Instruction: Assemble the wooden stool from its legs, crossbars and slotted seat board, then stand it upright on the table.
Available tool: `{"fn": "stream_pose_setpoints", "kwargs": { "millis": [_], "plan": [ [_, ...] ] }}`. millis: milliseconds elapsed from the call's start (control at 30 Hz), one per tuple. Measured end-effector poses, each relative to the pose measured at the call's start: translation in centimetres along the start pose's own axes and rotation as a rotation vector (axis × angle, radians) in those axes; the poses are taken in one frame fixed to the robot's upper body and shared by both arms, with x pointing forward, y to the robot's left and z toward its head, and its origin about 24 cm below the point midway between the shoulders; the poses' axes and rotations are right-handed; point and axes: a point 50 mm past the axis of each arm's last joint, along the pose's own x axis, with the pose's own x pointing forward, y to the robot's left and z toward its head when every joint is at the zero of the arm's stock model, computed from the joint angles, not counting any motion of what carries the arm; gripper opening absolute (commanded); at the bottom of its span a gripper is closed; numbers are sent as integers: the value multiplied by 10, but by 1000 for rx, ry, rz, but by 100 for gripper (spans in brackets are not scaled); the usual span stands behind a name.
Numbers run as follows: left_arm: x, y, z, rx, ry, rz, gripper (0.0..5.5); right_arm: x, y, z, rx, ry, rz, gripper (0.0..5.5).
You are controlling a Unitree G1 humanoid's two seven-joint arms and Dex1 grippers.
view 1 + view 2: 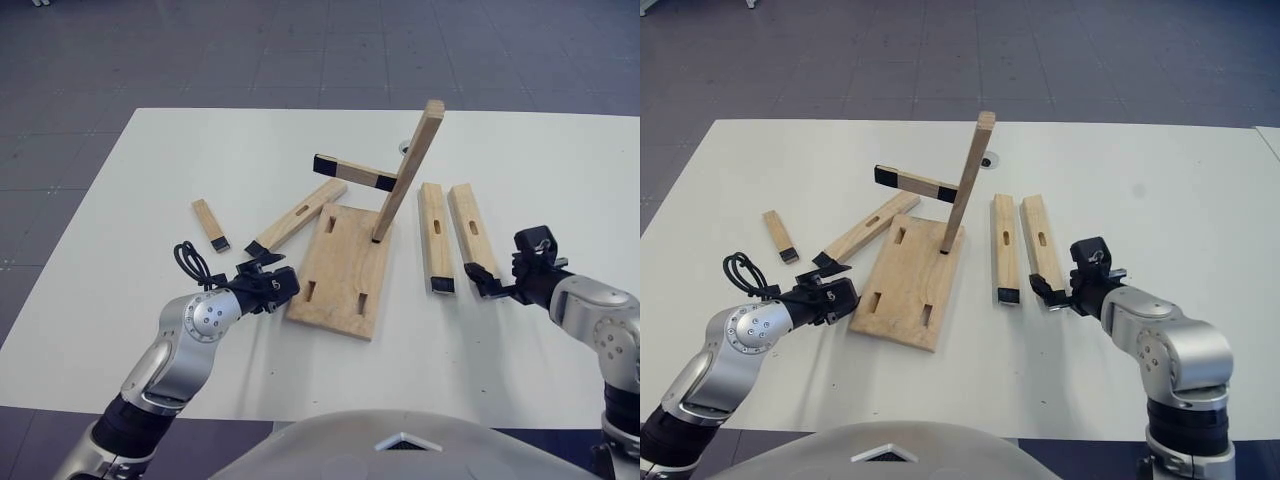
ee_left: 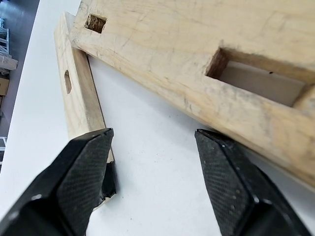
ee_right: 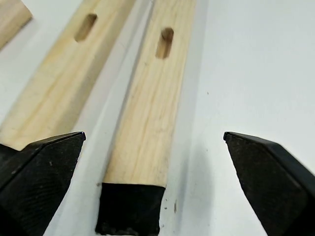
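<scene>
**Desk:** Where is the seat board, and what's in its slots?

**Me:** The seat board [image 1: 340,272] lies flat on the bench [image 1: 150,180], just ahead of my left pincer [image 2: 152,142], with its long axis running away from it. The slot at the corner farthest from that pincer holds the upright leg [image 1: 408,170], which leans a little to my right. A black-ended crossbar [image 1: 355,173] juts sideways from that leg, above the bench.

**Desk:** And the pincers?

**Me:** The left one's fingers [image 2: 83,177] are apart and grip nothing. One sits at the black end of a flat leg [image 2: 76,93] and the other beside the board's near edge. That leg runs diagonally away from the pincer. My right pincer [image 3: 152,135] is spread too, straddling the black tip of the outer leg [image 3: 147,113]. The outer leg and the inner leg [image 3: 64,83] lie side by side, pointing straight away from the pincer, black ends nearest it. A short crossbar [image 1: 210,224] lies beyond the left pincer, off to its outer side.
</scene>
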Motion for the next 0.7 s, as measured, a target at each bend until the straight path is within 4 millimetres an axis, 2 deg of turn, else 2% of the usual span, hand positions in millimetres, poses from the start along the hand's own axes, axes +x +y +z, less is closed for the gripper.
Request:
{"fn": "stream_pose_setpoints", "kwargs": {
  "millis": [33, 167, 533, 700],
  "plan": [
    [0, 1, 1, -1, 0, -1, 309, 3, -4, -7, 11, 15, -14, 520],
    [-1, 5, 5, 4, -11, 10, 309, 11, -12, -11, 8, -24, -31, 520],
    [1, 10, 10, -6, -20, 28, 309, 21, -4, -9, -61, -31, 11, 332],
    [2, 12, 13, -14, -34, 41, 309, 26, -12, -3, -42, -48, 1, 243]
  ]
}}
